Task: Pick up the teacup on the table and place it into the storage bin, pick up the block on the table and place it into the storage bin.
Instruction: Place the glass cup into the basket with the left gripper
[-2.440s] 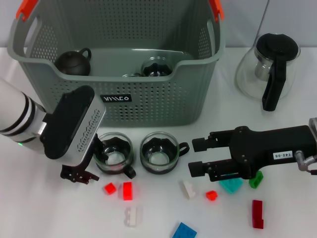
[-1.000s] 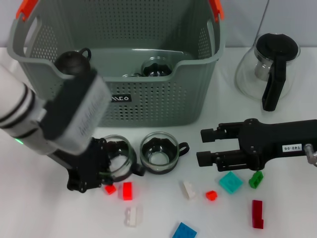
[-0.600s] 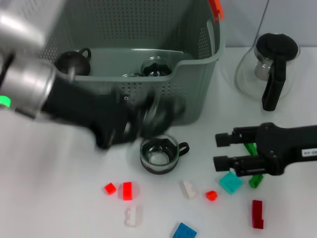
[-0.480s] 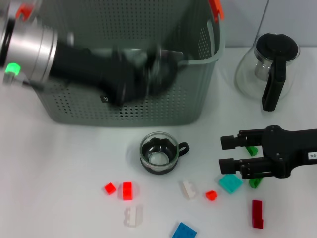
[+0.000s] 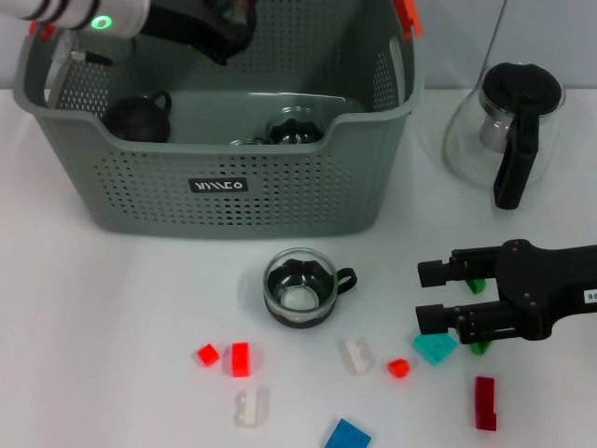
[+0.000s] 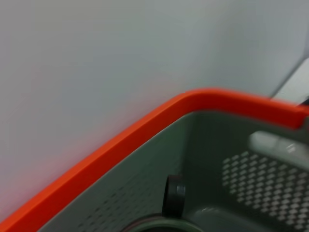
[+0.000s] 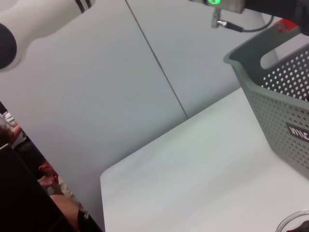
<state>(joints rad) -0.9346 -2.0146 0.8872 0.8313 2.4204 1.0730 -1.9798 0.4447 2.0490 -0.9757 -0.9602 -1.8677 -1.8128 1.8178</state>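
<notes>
The grey-green storage bin [image 5: 224,191] stands at the back of the table, with a dark teapot [image 5: 136,118] and a glass cup [image 5: 294,126] inside. My left gripper [image 5: 219,23] is raised over the bin's back left. The left wrist view shows the bin's orange rim [image 6: 145,130] and a teacup's black handle [image 6: 174,195] close under the camera. One glass teacup [image 5: 298,287] stands on the table in front of the bin. My right gripper [image 5: 431,297] hovers open and empty at the right, high above a teal block [image 5: 434,347] and a green block [image 5: 481,346].
A glass jug with a black handle [image 5: 508,126] stands at the back right. Loose blocks lie along the front: two red [image 5: 241,358], white [image 5: 354,356], small red [image 5: 398,368], dark red [image 5: 484,403], white [image 5: 250,408], blue [image 5: 347,435].
My left gripper closed on the left teacup, lifted it off the table and swung it up over the bin. The right gripper drew back to the right.
</notes>
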